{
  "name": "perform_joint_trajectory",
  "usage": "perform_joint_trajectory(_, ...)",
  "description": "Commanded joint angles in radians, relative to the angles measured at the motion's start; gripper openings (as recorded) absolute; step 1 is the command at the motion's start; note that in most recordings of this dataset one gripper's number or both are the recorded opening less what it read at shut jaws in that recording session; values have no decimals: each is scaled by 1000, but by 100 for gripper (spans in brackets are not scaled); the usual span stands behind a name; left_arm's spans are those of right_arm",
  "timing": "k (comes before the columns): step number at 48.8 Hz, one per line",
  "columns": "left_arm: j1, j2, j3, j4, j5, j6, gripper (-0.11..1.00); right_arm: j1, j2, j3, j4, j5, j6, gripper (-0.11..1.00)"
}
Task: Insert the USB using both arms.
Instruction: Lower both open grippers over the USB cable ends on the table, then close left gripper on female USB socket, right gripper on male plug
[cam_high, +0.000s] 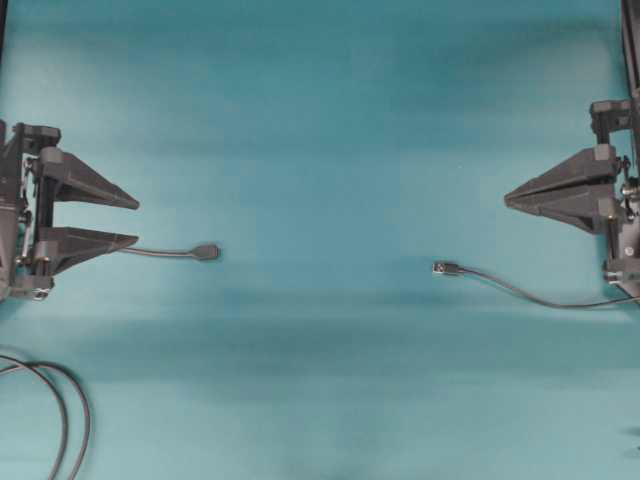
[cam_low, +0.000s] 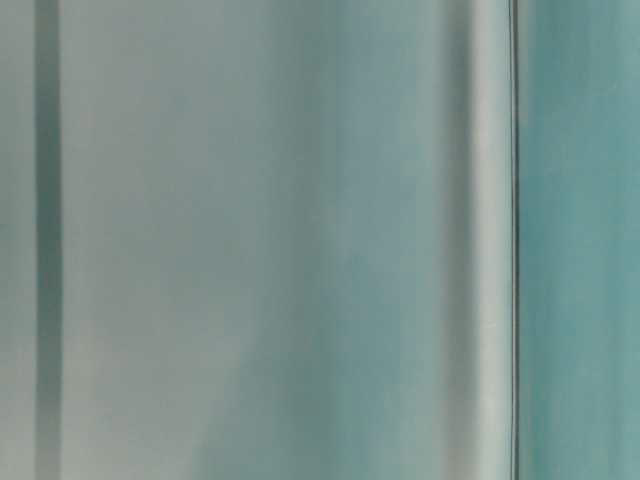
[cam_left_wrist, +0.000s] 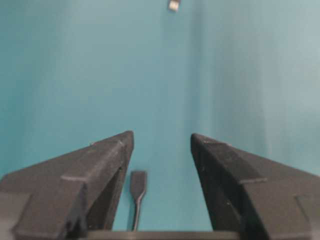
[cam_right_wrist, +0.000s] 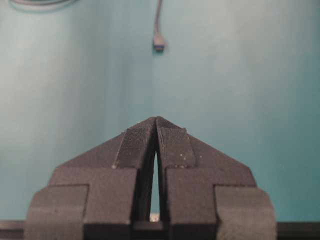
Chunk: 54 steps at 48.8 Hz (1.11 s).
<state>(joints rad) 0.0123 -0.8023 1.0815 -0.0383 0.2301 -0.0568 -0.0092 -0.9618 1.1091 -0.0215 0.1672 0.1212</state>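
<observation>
— What did the table-level camera catch?
— Only blur: soft vertical bands of pale grey-green, a darker stripe (cam_low: 46, 240) near the left edge, a thin dark line (cam_low: 514, 240) toward the right, and stronger teal beyond it. Nothing was recognisable.

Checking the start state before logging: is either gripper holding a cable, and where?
Nothing is held. The left gripper is open, the right gripper shut empty; both plugs lie on the table.
</observation>
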Motion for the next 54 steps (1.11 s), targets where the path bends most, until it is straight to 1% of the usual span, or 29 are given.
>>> perform_joint_trajectory(1, 3, 18, -35, 5, 5, 20, 68, -3, 6, -38, -5, 25, 3, 1)
perform_joint_trajectory(6, 6, 43, -38, 5, 6, 21, 72, -3, 20, -48, -3, 89, 21, 1)
perform_joint_trajectory(13, 12, 110, -60, 5, 23, 21, 73, -3, 95, -74, -3, 187, 91, 1)
perform_joint_trajectory(15, 17, 138, -69, 5, 38, 23, 73, -3, 123, -81, -3, 202, 112, 1)
perform_joint_trajectory(19, 17, 204, -91, 5, 89, 25, 73, -3, 172, -92, -3, 209, 133, 1)
perform_joint_trajectory(22, 17, 245, -100, 6, 129, 28, 72, -2, 201, -94, -3, 209, 137, 1)
perform_joint_trajectory(27, 8, 305, -114, 6, 179, 58, 72, 6, 245, -94, -3, 210, 140, 1)
perform_joint_trajectory(32, 3, 341, -130, 6, 187, 112, 72, 34, 298, -94, -3, 212, 140, 1)
perform_joint_trajectory(37, 5, 360, -132, 6, 173, 149, 73, 57, 345, -91, -3, 215, 140, 1)
perform_joint_trajectory(42, 5, 379, -130, 6, 152, 155, 72, 83, 391, -89, -2, 219, 141, 1)
perform_joint_trajectory(52, 2, 417, -130, 6, 130, 155, 72, 84, 471, -95, -2, 216, 141, 1)
perform_joint_trajectory(54, 0, 425, -130, 6, 123, 155, 72, 84, 482, -95, -2, 216, 141, 3)
